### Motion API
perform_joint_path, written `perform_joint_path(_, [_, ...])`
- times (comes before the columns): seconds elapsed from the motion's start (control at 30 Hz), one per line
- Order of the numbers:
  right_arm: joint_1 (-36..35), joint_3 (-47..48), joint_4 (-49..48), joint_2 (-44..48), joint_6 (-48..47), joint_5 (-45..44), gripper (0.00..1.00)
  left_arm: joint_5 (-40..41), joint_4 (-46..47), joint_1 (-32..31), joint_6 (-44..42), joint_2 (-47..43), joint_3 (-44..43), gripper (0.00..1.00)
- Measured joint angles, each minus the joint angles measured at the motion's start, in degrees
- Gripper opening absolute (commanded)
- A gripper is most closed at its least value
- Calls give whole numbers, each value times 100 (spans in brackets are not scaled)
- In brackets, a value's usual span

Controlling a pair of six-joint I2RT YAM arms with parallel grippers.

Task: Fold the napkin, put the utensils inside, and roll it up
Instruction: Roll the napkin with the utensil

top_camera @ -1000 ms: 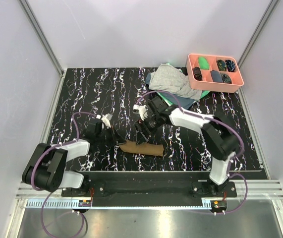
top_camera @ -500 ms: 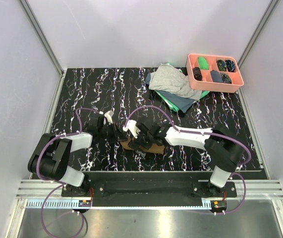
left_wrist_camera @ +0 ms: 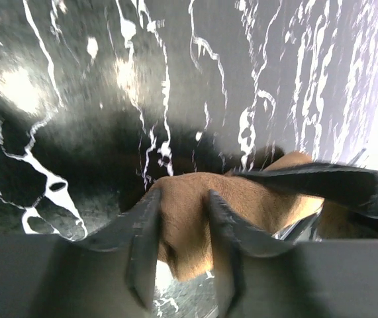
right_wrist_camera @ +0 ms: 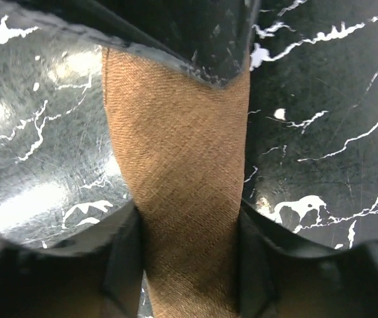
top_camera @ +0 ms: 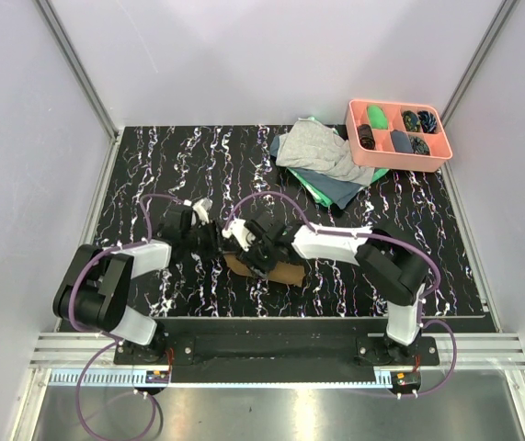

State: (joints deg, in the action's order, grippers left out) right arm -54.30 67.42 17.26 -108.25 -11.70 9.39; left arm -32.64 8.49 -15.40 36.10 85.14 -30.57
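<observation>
On the black marbled desk (top_camera: 152,175), near its front edge, the right hand (right_wrist_camera: 187,228) clamps the rolled napkin (top_camera: 285,273) mid-length and the left hand (left_wrist_camera: 182,202) seemingly pinches its end, so uneven pulling could unroll it.

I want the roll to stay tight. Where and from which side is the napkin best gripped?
Across its narrow width, from above, one finger on each long side: the napkin lies flat as a long roll, so squeezing crosswise likely keeps it wound. The right gripper straddles it that way.
</observation>
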Motion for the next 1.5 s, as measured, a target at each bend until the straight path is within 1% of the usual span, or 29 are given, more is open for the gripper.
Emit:
perform_joint_path(0.03, [57, 46, 44, -26, 79, 85, 47, 7, -2, 22, -33, -2, -24, 62])
perform_joint_path(0.07, [114, 76, 68, -48, 166, 166, 47, 22, 2, 61, 15, -20, -55, 64])
perform_joint_path(0.1, [168, 87, 76, -59, 247, 240, 46, 35, 2, 92, -4, -48, -61, 70])
perform_joint_path(0.2, [341, 92, 92, -74, 577, 546, 45, 116, -31, 195, 35, -243, -61, 79])
perform_joint_path(0.3, [542, 90, 105, -103, 1014, 876, 44, 227, -61, 297, 83, -540, -59, 84])
perform_joint_path(0.37, [693, 79, 109, -122, 1379, 1082, 46, 313, -109, 356, 105, -782, -59, 86])
perform_joint_path(0.47, [835, 74, 153, -127, 1902, 1106, 47, 417, -179, 428, 125, -1126, -57, 88])
perform_joint_path(0.67, [949, 76, 168, -133, 2872, 872, 48, 461, -378, 492, 125, -1497, -59, 90])
perform_joint_path(0.83, [1202, 151, 149, -184, 3589, 599, 53, 450, -699, 516, 92, -1709, -59, 92])
perform_joint_path(0.97, [1471, 439, 98, -391, 4054, 332, 57, 380, -984, 542, 15, -1937, -103, 93])
perform_joint_path(1.07, [1587, 715, 44, -579, 4304, 155, 66, 319, -1250, 566, -83, -2107, -208, 96])
perform_joint_path(1.1, [1609, 787, 20, -623, 4354, 83, 69, 302, -1353, 570, -142, -2170, -251, 99])
perform_joint_path(1.13, [1628, 863, -4, -673, 4393, 22, 74, 293, -1460, 577, -201, -2229, -306, 99])
perform_joint_path(1.2, [1657, 986, -57, -743, 4463, -85, 81, 280, -1692, 595, -334, -2332, -437, 99])
perform_joint_path(1.23, [1661, 1025, -76, -758, 4465, -136, 87, 280, -1797, 605, -398, -2374, -507, 99])
perform_joint_path(1.37, [1668, 1102, -101, -763, 4402, -284, 95, 247, -2164, 673, -675, -2514, -721, 99])
perform_joint_path(1.43, [1670, 1115, -94, -750, 4280, -332, 96, 236, -2337, 713, -815, -2579, -800, 99])
perform_joint_path(1.47, [1670, 1115, -76, -730, 4212, -356, 100, 232, -2367, 726, -866, -2608, -813, 99])
perform_joint_path(1.5, [1674, 1115, -31, -706, 4109, -396, 100, 227, -2422, 743, -925, -2645, -831, 99])
